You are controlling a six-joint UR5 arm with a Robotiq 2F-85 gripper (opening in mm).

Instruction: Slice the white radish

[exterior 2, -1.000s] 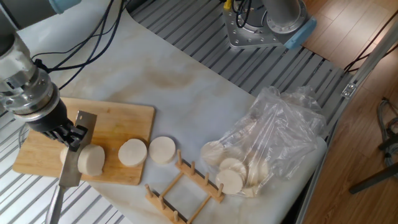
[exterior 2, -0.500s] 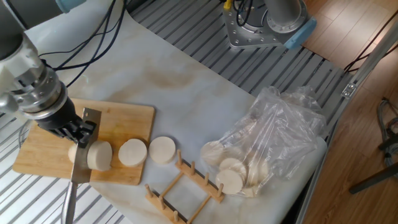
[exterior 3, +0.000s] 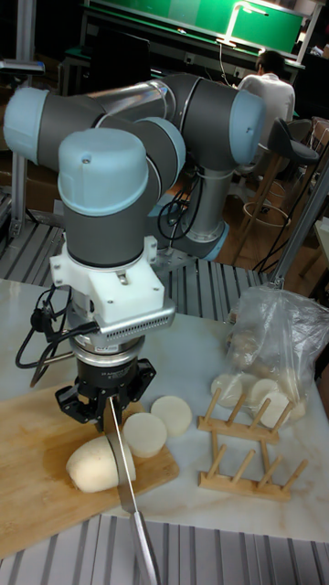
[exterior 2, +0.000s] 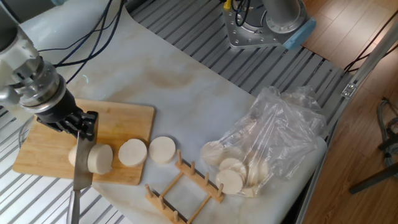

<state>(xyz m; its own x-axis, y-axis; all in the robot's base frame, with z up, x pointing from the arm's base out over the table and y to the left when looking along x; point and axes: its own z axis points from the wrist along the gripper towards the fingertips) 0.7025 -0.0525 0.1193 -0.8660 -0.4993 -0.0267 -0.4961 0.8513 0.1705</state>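
The gripper (exterior 3: 108, 402) has its fingers clenched on a knife (exterior 2: 81, 165), whose blade stands on edge across the white radish (exterior 3: 96, 462). The radish lies on its side on the bamboo cutting board (exterior 2: 127, 121), near that board's front edge, at the left end of the surface (exterior 2: 186, 87). A cut seems to be in hand: the blade looks part way into the radish, with a disc-thick piece (exterior 2: 99, 158) on its right. Two finished slices (exterior 2: 132, 152) lie further right, one at the board's corner, one (exterior 2: 162, 149) off it beside a wooden rack (exterior 2: 186, 186). Next comes a straight downward press to the board, keeping the blade vertical so the radish does not roll
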